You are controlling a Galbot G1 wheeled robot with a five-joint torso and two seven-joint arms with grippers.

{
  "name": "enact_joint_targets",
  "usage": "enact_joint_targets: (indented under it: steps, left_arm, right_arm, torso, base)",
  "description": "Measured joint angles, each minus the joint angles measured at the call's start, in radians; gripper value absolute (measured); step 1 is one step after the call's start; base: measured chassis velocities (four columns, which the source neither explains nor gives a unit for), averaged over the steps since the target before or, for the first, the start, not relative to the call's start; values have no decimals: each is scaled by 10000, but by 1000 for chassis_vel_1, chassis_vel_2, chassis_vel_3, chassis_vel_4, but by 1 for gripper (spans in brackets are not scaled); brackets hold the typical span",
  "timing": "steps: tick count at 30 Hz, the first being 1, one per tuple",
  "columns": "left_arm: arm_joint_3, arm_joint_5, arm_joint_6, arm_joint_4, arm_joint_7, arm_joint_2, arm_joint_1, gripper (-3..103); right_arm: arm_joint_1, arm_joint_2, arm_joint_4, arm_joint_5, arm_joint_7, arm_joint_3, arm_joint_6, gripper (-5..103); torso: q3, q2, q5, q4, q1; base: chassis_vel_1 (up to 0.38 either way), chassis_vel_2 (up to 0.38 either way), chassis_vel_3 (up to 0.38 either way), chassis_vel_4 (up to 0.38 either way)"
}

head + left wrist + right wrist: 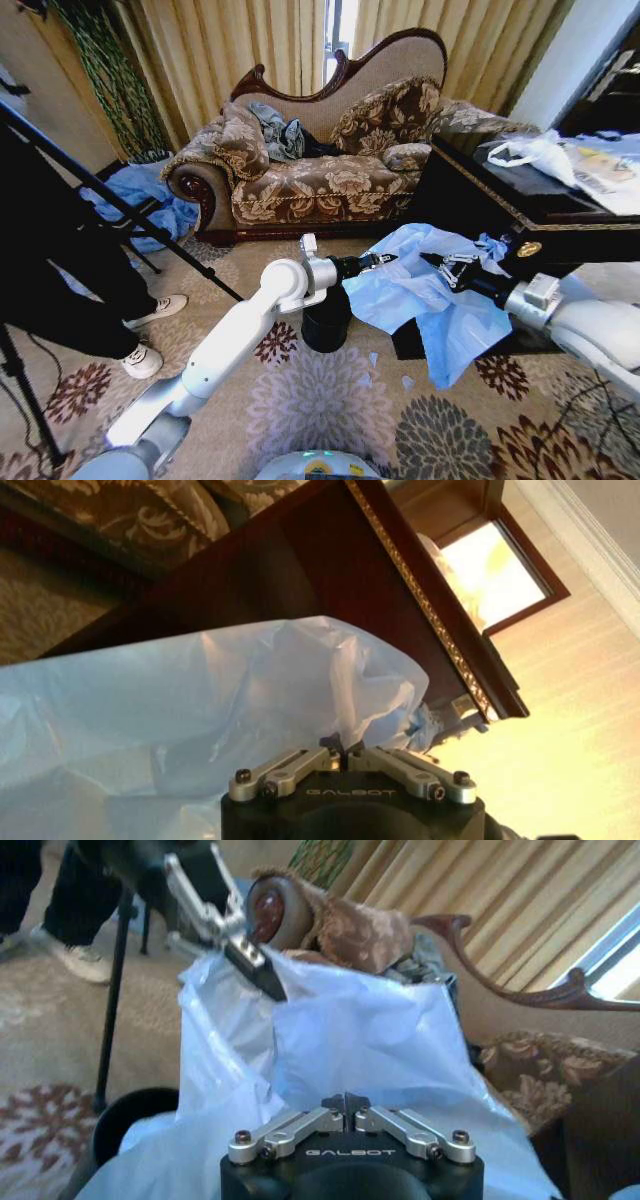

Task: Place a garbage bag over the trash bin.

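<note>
Fingers of both grippers, left [388,259] and right [432,261], pinched closed on thin translucent light-blue plastic garbage bag [420,295], stretched beside small black cylindrical trash bin [327,318]; bin not yet covered.

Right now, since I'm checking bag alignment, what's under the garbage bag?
Under the stretched garbage bag, held by left tool and right tool, the trash bin stands on the carpet below one edge. It is not yet covered.

patterned sofa [300,180], dark table [520,215], tripod [110,200]
</note>
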Motion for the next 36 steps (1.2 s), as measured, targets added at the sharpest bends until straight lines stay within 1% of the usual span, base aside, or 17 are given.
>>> enact_joint_targets:
  steps: [7,8,10,14,17,18,22,23,25,26,29,30,32,33,36]
  left_arm:
    - [-10,254,23,-295,161,-19,373,0]
    - [-10,254,23,-295,161,-19,373,0]
    - [-55,392,34,-420,252,-36,584,0]
    - [-200,439,37,-578,291,46,788,0]
    - [-492,439,38,-886,287,339,1132,0]
    - [-492,439,38,-886,287,339,1132,0]
    - [-1011,442,32,-1387,256,910,1899,0]
    - [-1011,442,32,-1387,256,910,1899,0]
    - [-1561,449,32,-1755,260,1274,2503,0]
    - [-1561,449,32,-1755,260,1274,2503,0]
    - [-2087,467,25,-2072,288,1575,2989,0]
    - [-2087,467,25,-2072,288,1575,2989,0]
    - [-2375,564,15,-2484,364,1827,3496,0]
    - [-2375,564,15,-2484,364,1827,3496,0]
    - [-2831,767,0,-3008,479,2011,4234,0]
  right_arm:
    - [-35,-656,-156,-44,-26,-236,-305,0]
    - [-35,-656,-156,-44,-26,-236,-305,0]
    - [-96,-914,-137,-47,45,-356,-384,0]
    - [-185,-963,-62,-51,87,-430,-444,0]
    - [-260,-787,175,-16,165,-520,-501,0]
    - [-260,-787,175,-16,165,-520,-501,0]
    - [-181,-375,573,-54,485,-969,-539,0]
    - [-181,-375,573,-54,485,-969,-539,0]
    - [-27,-108,796,-187,824,-1539,-598,0]
    - [-27,-108,796,-187,824,-1539,-598,0]
    - [96,112,1033,-280,1384,-2207,-783,0]
    - [96,112,1033,-280,1384,-2207,-783,0]
    - [274,284,1177,-428,1794,-2769,-918,0]
    - [274,284,1177,-428,1794,-2769,-918,0]
    - [995,657,1257,-653,2085,-3717,-1069,0]
  torso:
    - [0,0,0,0,0]
    - [0,0,0,0,0]
    - [0,0,-1,0,0]
    - [0,0,-1,-1,0]
    - [-1,0,-1,-1,0]
    - [-1,0,-1,-1,0]
    - [0,0,-2,0,0]
    - [0,0,-2,0,0]
    - [-1,0,-3,0,0]
    - [-1,0,-3,0,0]
    - [-1,0,-3,0,0]
    - [-1,0,-3,0,0]
    - [-1,0,-4,-1,0]
    - [-1,0,-4,-1,0]
    - [-1,1,-4,-1,0]
  base:
    - [0,0,0,0]
    - [0,0,0,0]
    - [0,0,0,0]
    - [0,0,0,0]
    - [0,0,0,0]
    - [0,0,0,0]
    - [0,0,0,0]
    - [0,0,0,0]
    - [0,0,0,0]
    - [0,0,0,0]
    - [0,0,0,0]
    - [0,0,0,0]
    - [0,0,0,0]
    - [0,0,0,0]
    - [0,0,0,0]
